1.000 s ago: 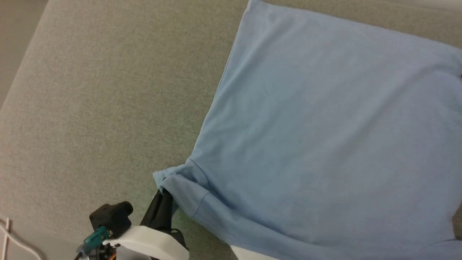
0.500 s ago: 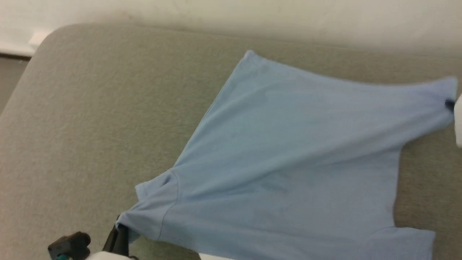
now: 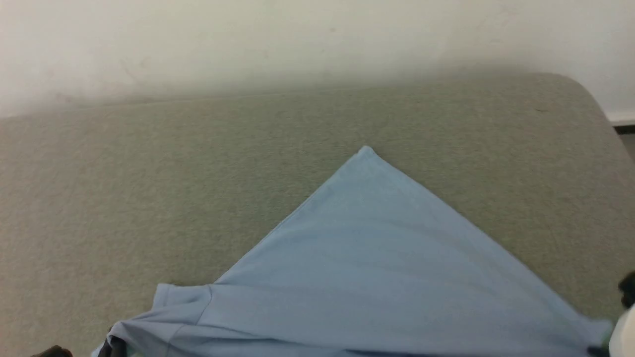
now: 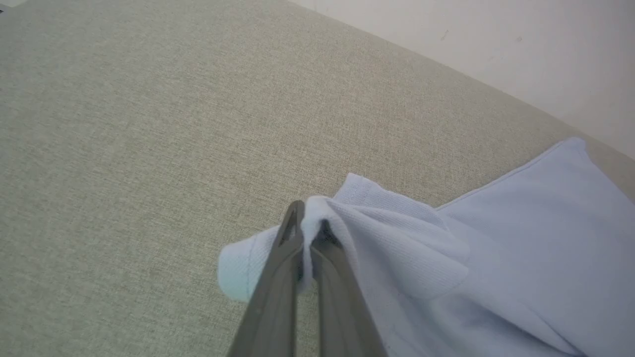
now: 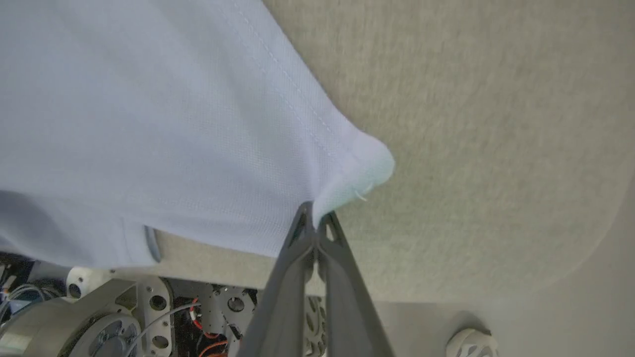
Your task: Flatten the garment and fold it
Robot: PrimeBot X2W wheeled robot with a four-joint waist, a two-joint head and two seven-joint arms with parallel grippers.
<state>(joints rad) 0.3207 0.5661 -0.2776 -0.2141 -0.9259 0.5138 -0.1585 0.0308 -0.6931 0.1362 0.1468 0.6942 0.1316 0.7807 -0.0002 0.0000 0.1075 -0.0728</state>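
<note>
The garment is a light-blue shirt lying on the grey-green padded surface, one corner pointing to the far side. In the head view its near edge runs off the bottom, stretched between both grippers. My left gripper is shut on a bunched fold by the sleeve, also seen at the lower left as the left gripper. My right gripper is shut on a hem corner of the garment, lifted above the surface. The white collar and logo are hidden.
A pale wall rises behind the padded surface, whose rounded far right corner drops to the floor. In the right wrist view, my own base with wiring and a pale wheel sit below the near edge.
The head view has tilted up and turned, now showing the wall. My right gripper has pulled the garment toward the near edge, and the cloth now reads as a taut triangle.
</note>
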